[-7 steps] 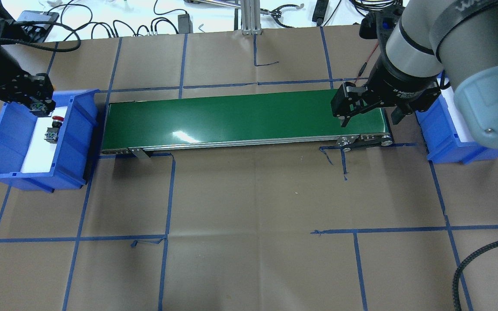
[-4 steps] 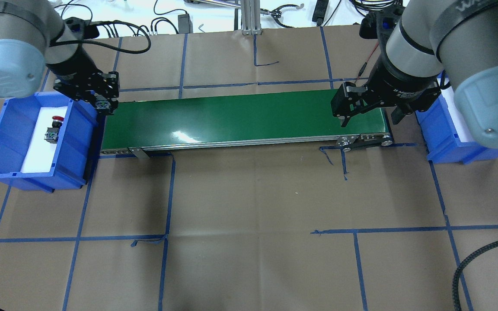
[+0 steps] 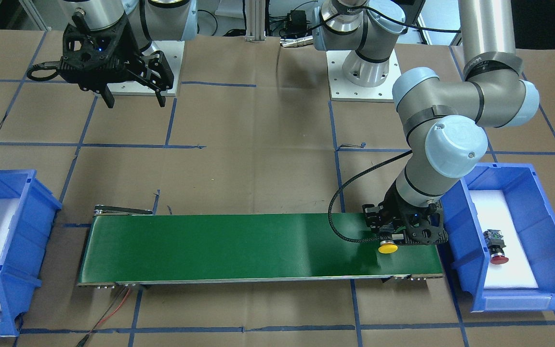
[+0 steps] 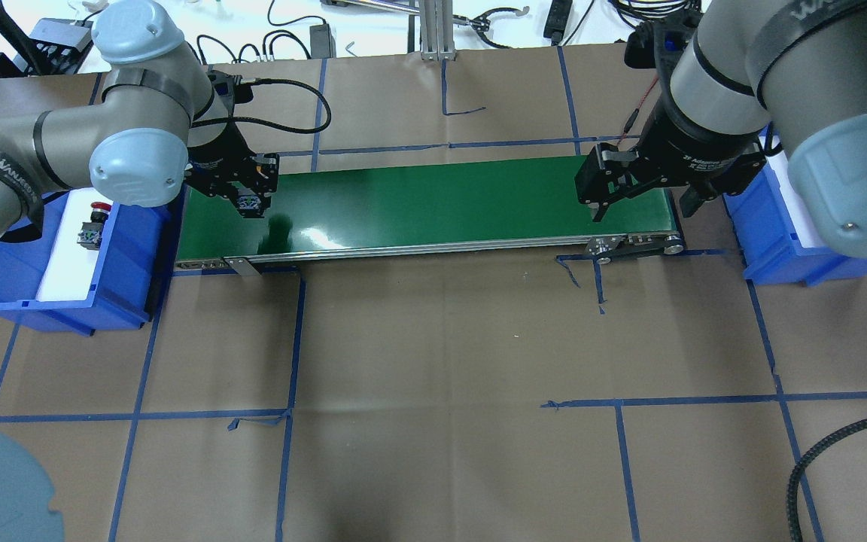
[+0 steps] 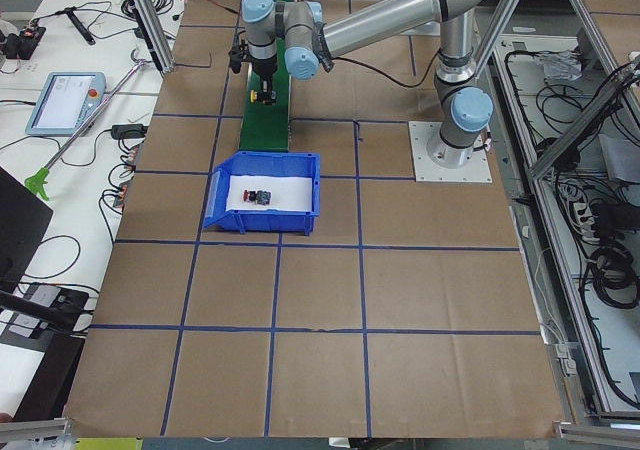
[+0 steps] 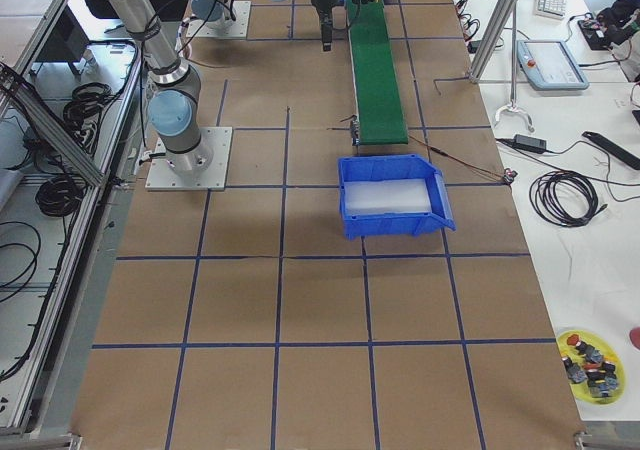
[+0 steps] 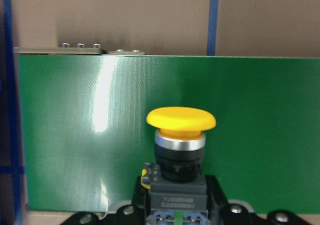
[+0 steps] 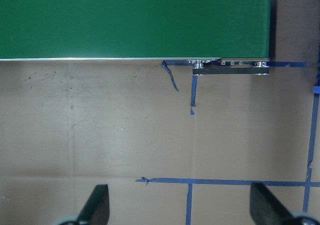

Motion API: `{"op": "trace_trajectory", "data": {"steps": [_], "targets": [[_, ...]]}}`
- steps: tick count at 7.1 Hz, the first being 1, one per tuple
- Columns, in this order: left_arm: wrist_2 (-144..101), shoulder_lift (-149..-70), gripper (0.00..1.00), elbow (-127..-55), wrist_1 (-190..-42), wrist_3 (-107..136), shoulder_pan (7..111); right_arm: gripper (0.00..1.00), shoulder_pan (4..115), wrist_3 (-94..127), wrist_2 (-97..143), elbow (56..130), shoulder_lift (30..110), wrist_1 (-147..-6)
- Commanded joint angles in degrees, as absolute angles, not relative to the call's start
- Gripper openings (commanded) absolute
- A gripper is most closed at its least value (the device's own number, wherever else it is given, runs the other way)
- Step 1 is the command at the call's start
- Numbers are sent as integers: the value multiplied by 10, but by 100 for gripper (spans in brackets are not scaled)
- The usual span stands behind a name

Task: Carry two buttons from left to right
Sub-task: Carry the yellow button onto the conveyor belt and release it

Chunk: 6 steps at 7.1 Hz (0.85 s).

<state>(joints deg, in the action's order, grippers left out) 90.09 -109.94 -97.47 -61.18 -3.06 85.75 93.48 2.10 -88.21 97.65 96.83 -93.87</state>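
Observation:
The yellow-capped button (image 7: 181,130) is held sideways in my left gripper (image 4: 250,200), which is shut on its grey base above the left end of the green conveyor belt (image 4: 433,199). From the front, the yellow cap (image 3: 388,248) shows just below the left gripper (image 3: 399,234). Whether the cap touches the belt I cannot tell. The red button (image 4: 95,218) lies on white foam in the left blue bin (image 4: 132,248), also visible as the red button (image 3: 495,246). My right gripper (image 4: 640,197) is open and holds nothing above the table beside the belt's right end; its fingers (image 8: 97,205) stand wide apart.
The right blue bin (image 3: 41,207) with a white foam liner stands past the belt's right end, partly under my right arm in the overhead view. Brown paper with blue tape lines covers the table. Cables and an aluminium post (image 4: 433,30) line the far edge.
My left arm has swung from over the left bin to the belt's left end, carrying the yellow button. The red button and my right arm have not moved.

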Motion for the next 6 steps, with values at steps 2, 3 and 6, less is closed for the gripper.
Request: {"op": "trace_trajectory", "data": {"steps": [2,3,6], "targets": [[903,-1122,11,-988,-567,-44,855,100,935,20,-882,975,970,-941],[903,-1122,11,-989,-567,-19,855,100,934,21,-882,976,971,-941],[899,-1121,59,-999,-567,3,857,100,935,21,-882,976,969,-941]]}}
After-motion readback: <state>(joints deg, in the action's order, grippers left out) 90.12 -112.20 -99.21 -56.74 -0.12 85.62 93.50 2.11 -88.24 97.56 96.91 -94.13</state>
